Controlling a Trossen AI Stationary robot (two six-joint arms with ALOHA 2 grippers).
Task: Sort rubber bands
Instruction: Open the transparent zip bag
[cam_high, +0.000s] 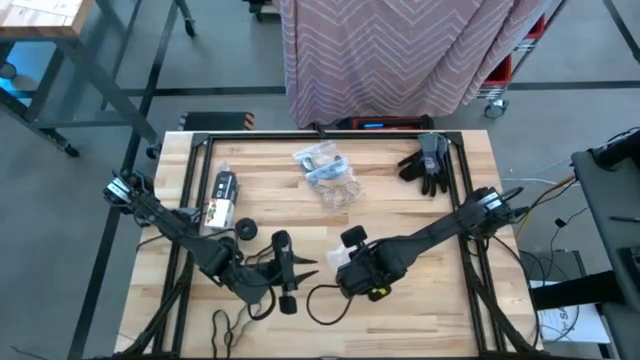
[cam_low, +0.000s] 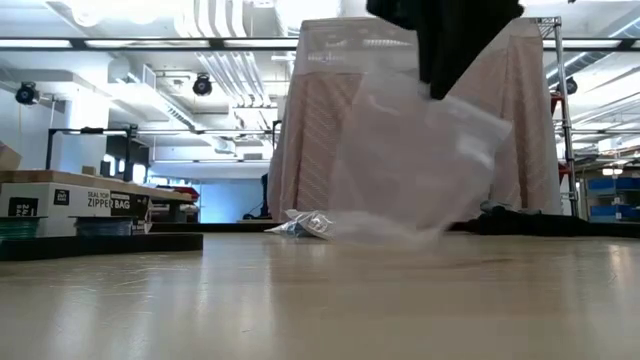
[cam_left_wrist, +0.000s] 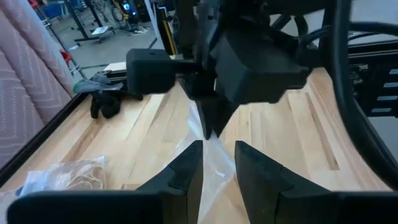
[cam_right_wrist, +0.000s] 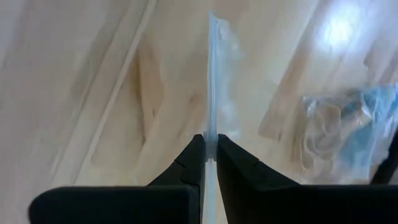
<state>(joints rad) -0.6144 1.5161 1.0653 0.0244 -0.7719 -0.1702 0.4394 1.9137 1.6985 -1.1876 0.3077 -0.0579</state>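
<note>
Right gripper (cam_right_wrist: 210, 149) is pinched shut on the edge of an empty clear plastic bag (cam_right_wrist: 214, 74), holding it hanging above the front-centre of the table (cam_high: 420, 300); in the low view the bag (cam_low: 410, 165) hangs down from it. Left gripper (cam_left_wrist: 217, 163) sits just beside it, jaws narrowly apart with the bag film still ahead of its fingertips (cam_left_wrist: 186, 171); it has not gripped the film yet.

Step in hand, as a judgement: opening the bag mouth. To do it well, the left should catch only one layer of film near the top edge and pull away from the right gripper, which should keep its pinch firm. Grabbing both layers just drags the bag.

Containers:
- held bag: looks empty.
- second clear bag (cam_high: 322, 165) at the table's back-centre: holds bluish contents, likely bands.
- tan rubber bands (cam_high: 338, 190) lie inside that bag too, well apart from both grippers.
- dark gloves (cam_high: 428, 165) at back right, not involved.
</note>
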